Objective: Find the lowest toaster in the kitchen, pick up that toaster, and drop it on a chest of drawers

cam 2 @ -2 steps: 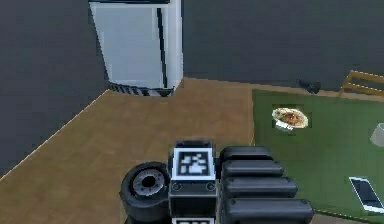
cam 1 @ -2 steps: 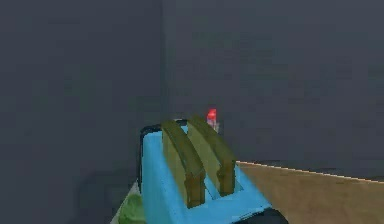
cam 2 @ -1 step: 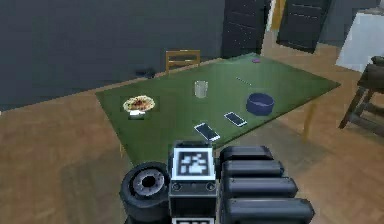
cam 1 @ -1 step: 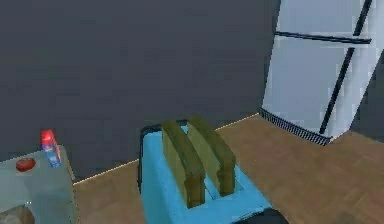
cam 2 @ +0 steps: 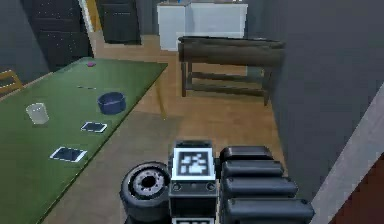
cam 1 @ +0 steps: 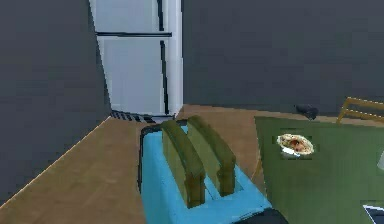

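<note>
Showing 1 blue toaster [cam 1: 158, 178], 2 toast slices [cam 1: 184, 152], 1 fridge [cam 1: 135, 60]

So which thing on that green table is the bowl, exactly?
Start at the big green table on the arm side view's left. Toward its right edge sits the bowl. It is low, round and dark blue, while the cup to its left is white.

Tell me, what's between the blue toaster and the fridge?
Just bare wooden floor between the blue toaster and the white fridge, seen in the forward view.
</note>
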Controlling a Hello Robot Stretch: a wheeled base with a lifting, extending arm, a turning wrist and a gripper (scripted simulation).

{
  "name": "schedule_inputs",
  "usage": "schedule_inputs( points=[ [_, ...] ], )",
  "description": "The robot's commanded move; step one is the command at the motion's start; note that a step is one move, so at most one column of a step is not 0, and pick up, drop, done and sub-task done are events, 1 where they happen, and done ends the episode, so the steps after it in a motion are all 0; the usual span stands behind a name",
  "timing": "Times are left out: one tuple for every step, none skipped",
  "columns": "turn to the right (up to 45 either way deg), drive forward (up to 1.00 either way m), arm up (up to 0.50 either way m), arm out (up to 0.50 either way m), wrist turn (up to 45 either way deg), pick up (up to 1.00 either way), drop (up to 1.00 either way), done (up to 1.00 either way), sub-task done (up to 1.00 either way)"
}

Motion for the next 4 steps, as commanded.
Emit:
schedule_inputs(
  points=[
    [0.0, 1.0, 0.0, 0.0, 0.0, 0.0, 0.0, 0.0, 0.0],
    [3.0, 0.0, 0.0, 0.0, 0.0, 0.0, 0.0, 0.0, 0.0],
    [0.0, 0.8, 0.0, 0.0, 0.0, 0.0, 0.0, 0.0, 0.0],
    [45.0, 0.0, 0.0, 0.0, 0.0, 0.0, 0.0, 0.0, 0.0]
  ],
)
